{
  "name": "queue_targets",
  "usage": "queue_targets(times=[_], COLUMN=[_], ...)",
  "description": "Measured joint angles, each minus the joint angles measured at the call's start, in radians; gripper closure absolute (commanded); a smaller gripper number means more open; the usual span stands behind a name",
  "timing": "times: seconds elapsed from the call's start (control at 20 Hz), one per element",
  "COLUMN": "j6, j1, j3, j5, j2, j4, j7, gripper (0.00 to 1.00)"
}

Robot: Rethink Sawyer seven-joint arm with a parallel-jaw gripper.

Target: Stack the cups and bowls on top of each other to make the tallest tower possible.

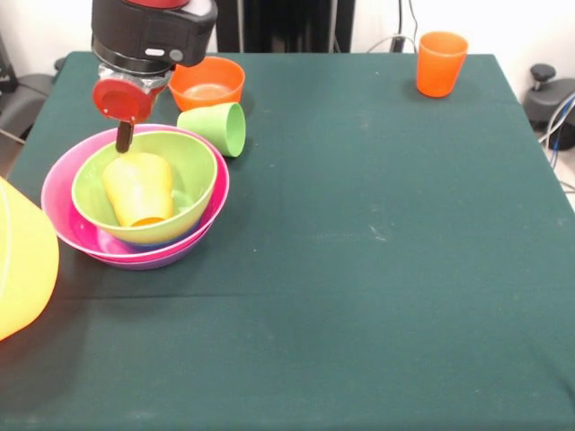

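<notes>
The tower is a nest of bowls at the left: a light green bowl (193,171) sits inside a pink bowl (63,202), with a blue sliver (144,242) and a purple rim (148,263) showing beneath. A yellow-orange cup (137,187) lies tilted in the green bowl, mouth toward the camera. My gripper (123,137) hangs just over the cup's far end, at the green bowl's far rim. A light green cup (216,126) lies on its side behind the pile. An orange bowl (208,83) stands behind it. An orange cup (440,63) stands upright at the far right. The purple cup is out of view.
A large yellow bowl (20,260) is cut off by the left edge, close to the pink bowl. The green tablecloth (377,251) covers the table. The arm's black body (153,31) stands over the orange bowl's left side.
</notes>
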Motion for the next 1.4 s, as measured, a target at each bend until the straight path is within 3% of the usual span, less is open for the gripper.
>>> queue_targets(times=[0.45, 0.85, 0.9, 1.3, 1.4], j6=[-0.017, -0.017, -0.017, -0.017, -0.017], j1=[0.004, 0.015, 0.014, 0.007, -0.006], j3=[0.015, 0.013, 0.013, 0.014, 0.023], j5=[-0.059, -0.065, -0.077, -0.14, -0.21], j2=[-0.066, -0.12, -0.134, -0.149, -0.154], j4=[0.028, 0.026, 0.026, 0.019, 0.011], j7=[0.0, 0.0, 0.0, 0.0, -0.01], gripper=[1.0, 1.0, 0.0, 0.0, 0.0])
